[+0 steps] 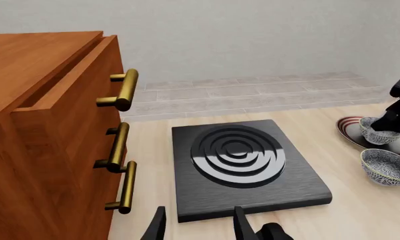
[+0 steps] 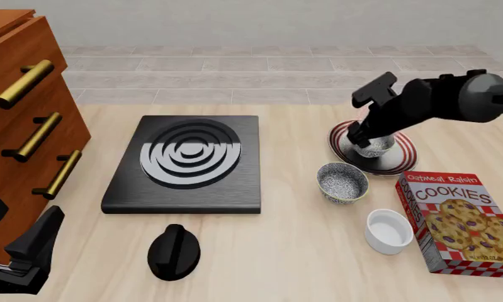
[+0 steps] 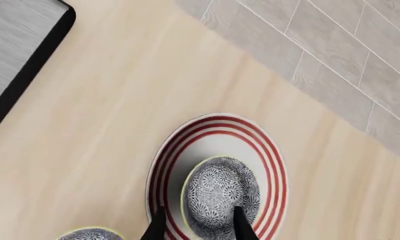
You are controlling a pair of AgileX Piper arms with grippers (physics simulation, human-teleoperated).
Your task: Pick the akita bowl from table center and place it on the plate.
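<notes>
Pale wood formed the table (image 2: 301, 251), and beyond its far edge lay grey tiled floor below a plain light wall.

Nearest, at the near left corner, the left gripper (image 2: 20, 242) hung idle with its dark fingers spread apart and nothing between them. A black knob-like object (image 2: 174, 251) lay close to the near edge, a little left of the middle. At the near right corner lay a red-and-white cookies box (image 2: 461, 223), and just beside its left side sat a small plain white bowl (image 2: 389, 230).

Farther in, a speckled bowl (image 2: 343, 182) rested on the bare table right of centre, apart from the white bowl. A black stove plate (image 2: 188, 162) with concentric silver rings occupied the middle left. Along the left edge stood a wooden cabinet (image 2: 24, 107) with brass handles (image 2: 34, 136).

Toward the far right, the plate (image 2: 400, 155) lay flat, its red stripes showing around the rim. The akita bowl (image 2: 374, 146) was inside the plate's rim, upright; whether its base touched the plate could not be told. The right gripper (image 3: 198, 220) reached down over it, a finger on either side of the bowl's wall at its rim, but the fingers were wide open and did not grip the bowl. In the right wrist view the bowl (image 3: 220, 192) showed its speckled inside, centred within the striped plate (image 3: 270, 165).
</notes>
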